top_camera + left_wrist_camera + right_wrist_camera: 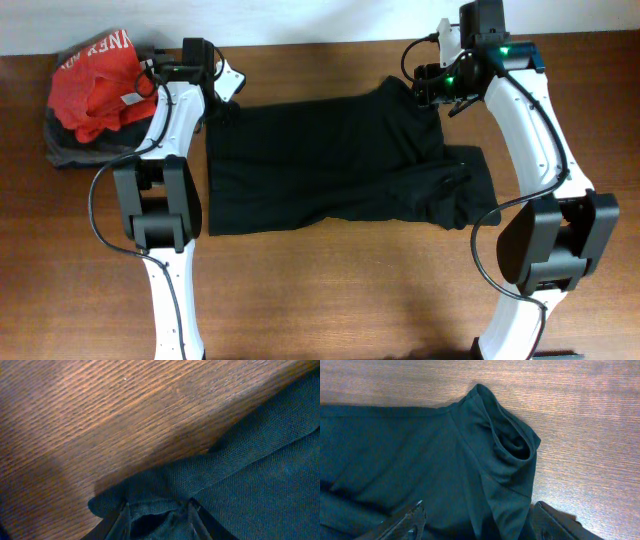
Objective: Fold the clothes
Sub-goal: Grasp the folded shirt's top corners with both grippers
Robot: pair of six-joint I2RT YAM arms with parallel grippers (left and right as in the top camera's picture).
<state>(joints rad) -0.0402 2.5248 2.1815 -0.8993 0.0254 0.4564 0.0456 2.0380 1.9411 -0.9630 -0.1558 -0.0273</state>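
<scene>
Pose: both leaning over T-shirt (330,165).
Left tool (159,521): closing on its edge.
Right tool (480,522): hanging spread; wrist view alone showing sleeve (512,447) mouth.

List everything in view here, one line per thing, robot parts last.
T-shirt: one, black, spread across the middle of the table.
red garment: one, red with white lettering, far left corner, on top of the folded pile.
folded garments: count unclear, grey and dark, under the red garment.
table: one, brown wood, under everything.
left arm, right arm: two, white and black, one at each side of the T-shirt.
left gripper: one, dark, fingers astride the T-shirt's far left corner; grip unclear.
right gripper: one, dark, open, above the T-shirt near its far right sleeve.
</scene>
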